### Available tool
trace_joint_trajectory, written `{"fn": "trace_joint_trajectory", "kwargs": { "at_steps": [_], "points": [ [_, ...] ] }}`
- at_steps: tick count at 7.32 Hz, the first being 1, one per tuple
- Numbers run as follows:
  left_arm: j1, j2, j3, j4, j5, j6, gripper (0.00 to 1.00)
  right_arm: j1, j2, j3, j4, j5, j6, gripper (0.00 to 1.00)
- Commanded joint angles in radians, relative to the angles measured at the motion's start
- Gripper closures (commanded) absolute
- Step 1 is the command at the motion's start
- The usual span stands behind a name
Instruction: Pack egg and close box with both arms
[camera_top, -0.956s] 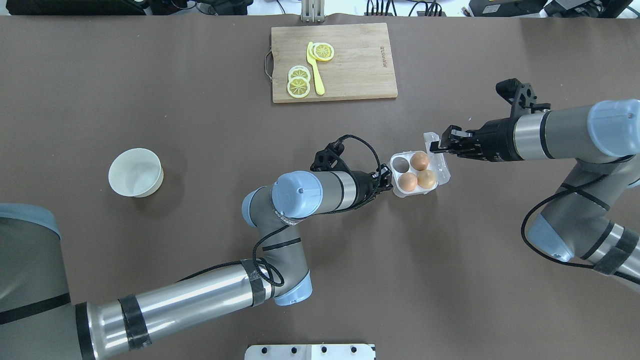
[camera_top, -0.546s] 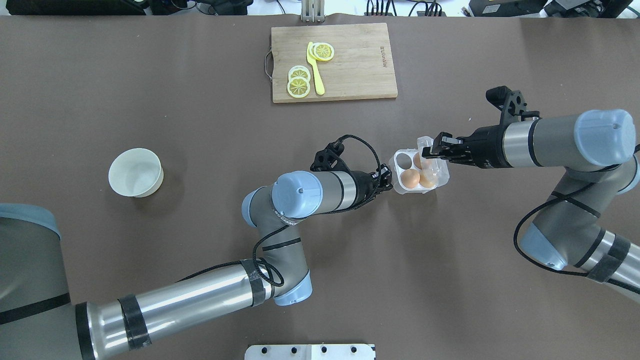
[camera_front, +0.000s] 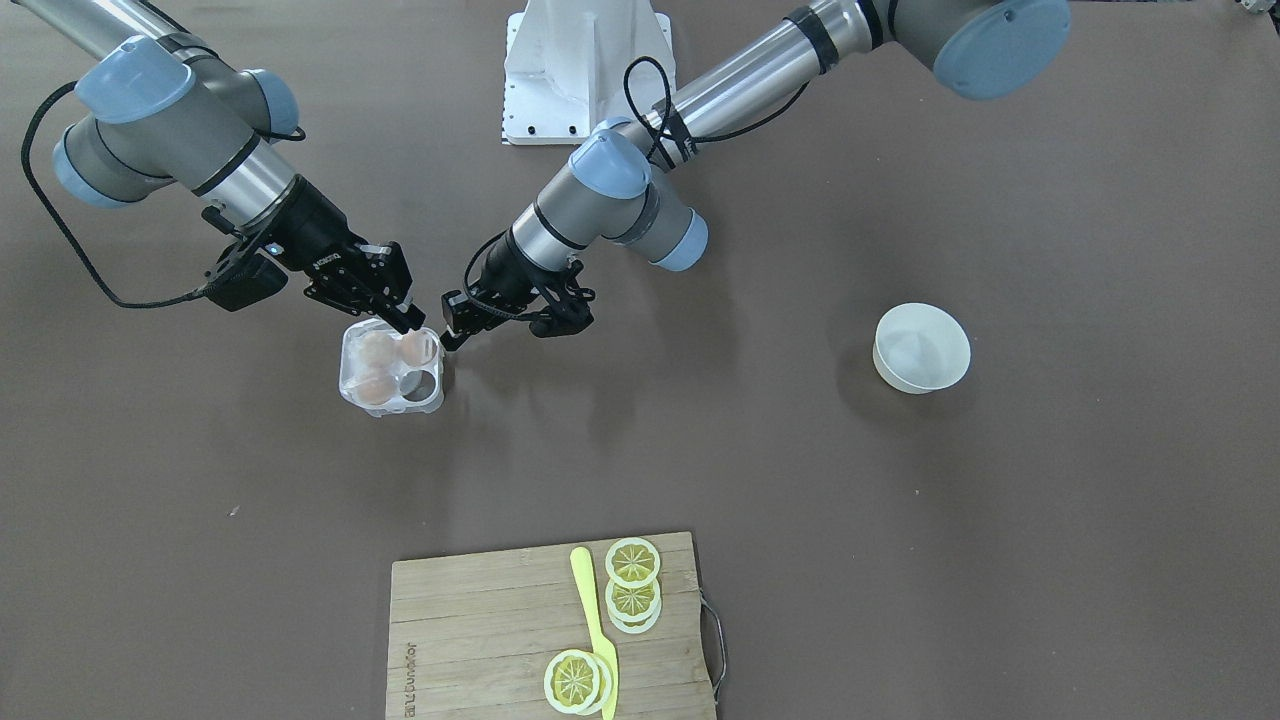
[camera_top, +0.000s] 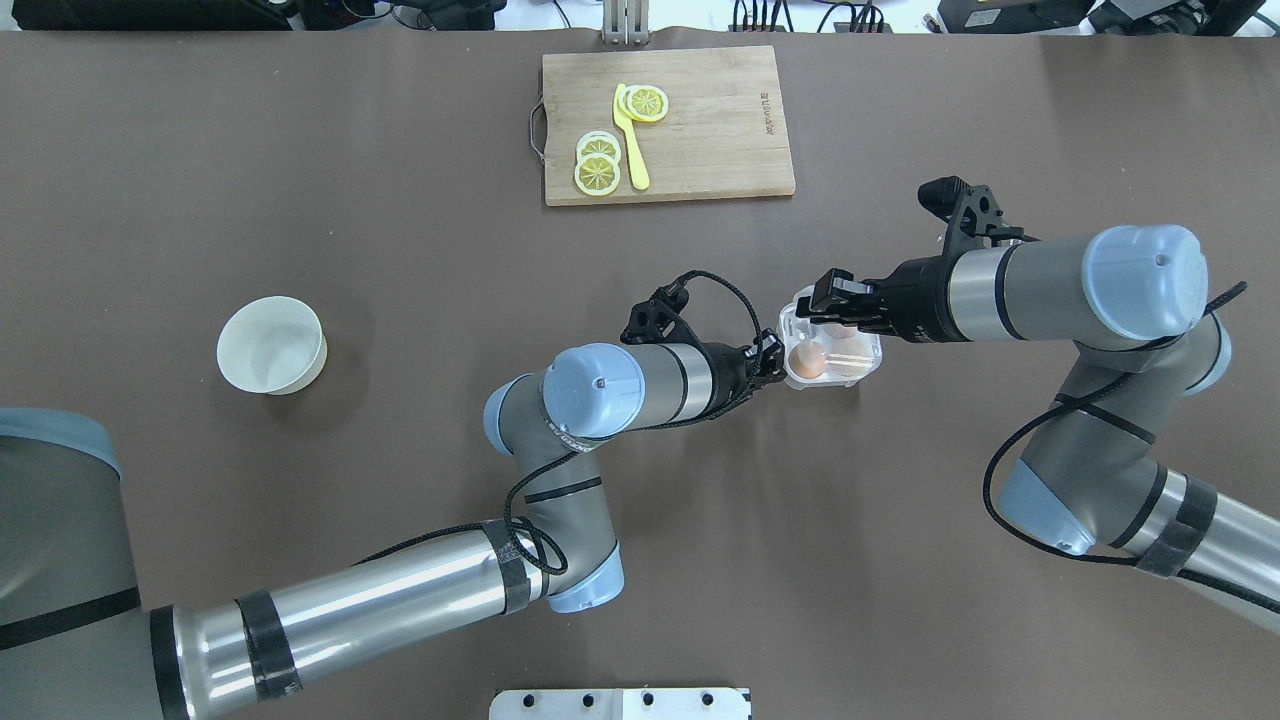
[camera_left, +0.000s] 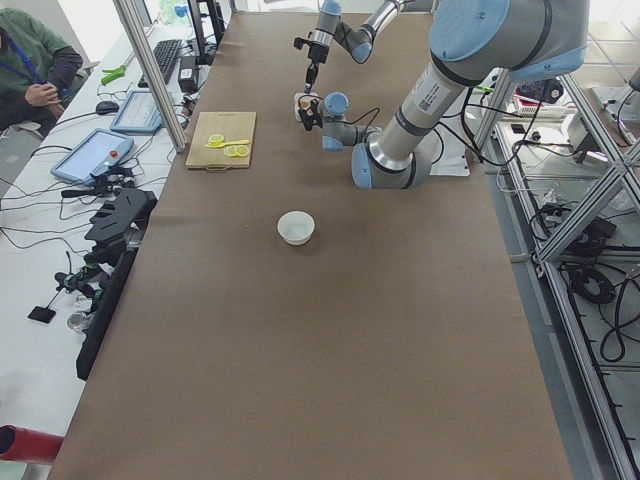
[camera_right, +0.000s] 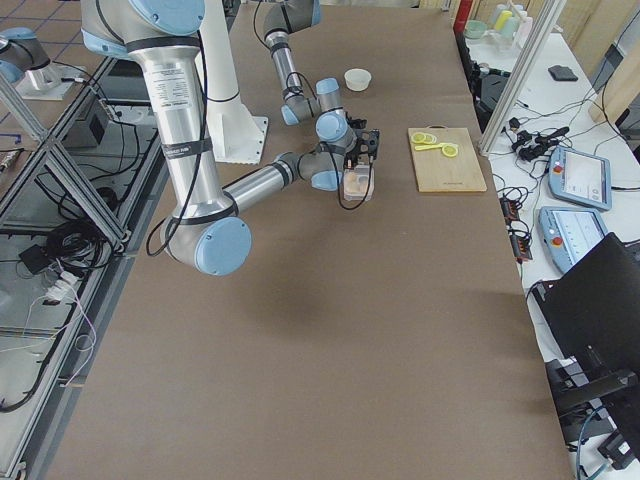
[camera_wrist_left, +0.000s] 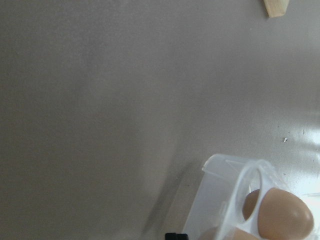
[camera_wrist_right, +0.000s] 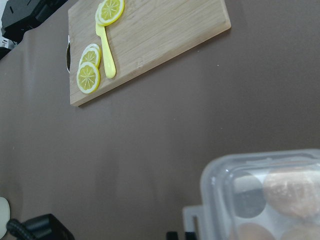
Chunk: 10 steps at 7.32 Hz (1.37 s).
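Observation:
The clear box (camera_top: 832, 352) sits mid-table with its lid (camera_wrist_right: 220, 185) swung down over the cups. Three eggs (camera_top: 808, 360) lie under the lid. I cannot tell which is the paler one. More than one egg also shows in the left wrist view (camera_wrist_left: 280, 215). My right gripper (camera_top: 822, 297) is slightly open and rests on the lid's free edge by the closing tab (camera_wrist_right: 195, 220). My left gripper (camera_top: 773, 362) looks shut and touches the box's left side (camera_front: 440, 372). In the front view the right gripper (camera_front: 405, 318) and the left gripper (camera_front: 447, 330) meet over the box.
A white bowl (camera_top: 271, 345) stands far to the left. A wooden cutting board (camera_top: 700, 140) with lemon slices (camera_top: 597, 172) and a yellow knife (camera_top: 630, 150) lies at the far edge. The white pedestal (camera_front: 580, 70) is at the robot's side.
My right gripper has moved left over the box and the lid has swung from standing open down over the eggs. The left arm has not moved.

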Motion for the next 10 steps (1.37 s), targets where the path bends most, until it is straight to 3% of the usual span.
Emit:
{"fn": "trace_joint_trajectory", "kwargs": {
  "at_steps": [1,3,6,8,10],
  "points": [
    [0.002,0.000,-0.002,-0.001,0.002,0.000,1.00,0.000,0.016,0.018,-0.046,-0.013,0.000,0.00],
    [0.002,0.000,-0.002,-0.001,0.000,-0.002,1.00,0.000,0.017,0.047,-0.080,-0.007,-0.001,0.00],
    [-0.002,0.026,-0.035,-0.001,0.000,-0.002,1.00,0.020,0.109,0.162,-0.415,-0.002,-0.003,0.00],
    [-0.021,0.107,-0.162,0.011,-0.008,0.003,1.00,0.076,0.151,0.293,-0.739,0.041,-0.015,0.00],
    [-0.045,0.178,-0.302,0.115,-0.062,0.021,1.00,0.122,0.156,0.372,-0.940,0.049,-0.047,0.00]
  ]
}}
